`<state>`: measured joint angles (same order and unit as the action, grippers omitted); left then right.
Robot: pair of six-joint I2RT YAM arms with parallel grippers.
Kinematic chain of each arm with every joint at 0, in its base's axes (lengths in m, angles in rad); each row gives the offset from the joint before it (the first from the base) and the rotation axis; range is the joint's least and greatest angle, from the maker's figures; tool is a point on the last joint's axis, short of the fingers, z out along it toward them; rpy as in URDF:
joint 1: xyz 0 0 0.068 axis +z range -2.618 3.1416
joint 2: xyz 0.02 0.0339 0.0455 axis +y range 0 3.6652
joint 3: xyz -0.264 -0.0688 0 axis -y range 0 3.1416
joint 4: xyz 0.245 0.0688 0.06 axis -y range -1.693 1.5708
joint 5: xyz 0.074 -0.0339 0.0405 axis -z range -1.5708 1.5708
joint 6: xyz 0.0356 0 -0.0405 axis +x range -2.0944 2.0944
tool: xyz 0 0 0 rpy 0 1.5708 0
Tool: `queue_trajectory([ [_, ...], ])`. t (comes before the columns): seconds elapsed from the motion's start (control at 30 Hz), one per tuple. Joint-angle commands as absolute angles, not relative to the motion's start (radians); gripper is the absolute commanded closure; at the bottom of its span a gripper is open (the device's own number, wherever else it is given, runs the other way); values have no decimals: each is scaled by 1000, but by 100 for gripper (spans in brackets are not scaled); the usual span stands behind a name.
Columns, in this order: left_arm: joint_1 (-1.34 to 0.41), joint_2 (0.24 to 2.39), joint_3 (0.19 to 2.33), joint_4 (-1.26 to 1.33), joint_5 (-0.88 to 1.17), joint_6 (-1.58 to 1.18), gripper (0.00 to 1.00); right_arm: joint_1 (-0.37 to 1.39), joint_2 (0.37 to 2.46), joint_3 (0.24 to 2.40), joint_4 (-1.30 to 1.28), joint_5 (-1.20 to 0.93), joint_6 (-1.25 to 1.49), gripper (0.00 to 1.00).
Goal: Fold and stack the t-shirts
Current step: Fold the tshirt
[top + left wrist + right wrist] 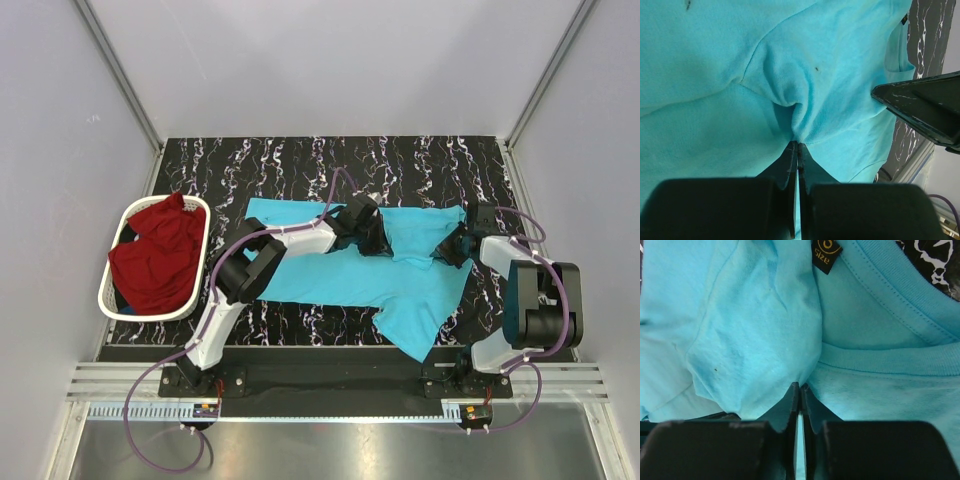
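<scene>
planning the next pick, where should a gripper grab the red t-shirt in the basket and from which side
Probably the bunched fold of the red t-shirt that rises at the far end of the white basket, near its rim. Come straight down from above: the basket walls close off the sides, and the cloth lies crumpled, with no flat edge offered.
</scene>
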<state>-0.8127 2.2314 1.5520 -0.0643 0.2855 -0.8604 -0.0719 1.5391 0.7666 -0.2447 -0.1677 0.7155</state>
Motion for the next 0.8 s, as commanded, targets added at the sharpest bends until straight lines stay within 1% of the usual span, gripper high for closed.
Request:
queue_trajectory([
  [0.0,-808,2192,1609,-60,267,-841,100,-64,1502,761,-190,-159,716,93],
  [0.03,-808,2188,1618,-78,262,-841,100,-64,1484,762,-199,-169,719,99],
  [0.07,-810,2174,1620,-89,252,-842,100,-64,1471,768,-215,-173,721,100],
  [0.27,-825,2122,1620,-195,163,-839,100,-63,1419,781,-322,-202,721,100],
  [0.6,-836,2134,1615,-247,158,-824,100,-63,1405,753,-339,-218,730,100],
  [0.77,-851,2123,1634,-282,117,-799,100,-63,1419,749,-341,-216,727,99],
])
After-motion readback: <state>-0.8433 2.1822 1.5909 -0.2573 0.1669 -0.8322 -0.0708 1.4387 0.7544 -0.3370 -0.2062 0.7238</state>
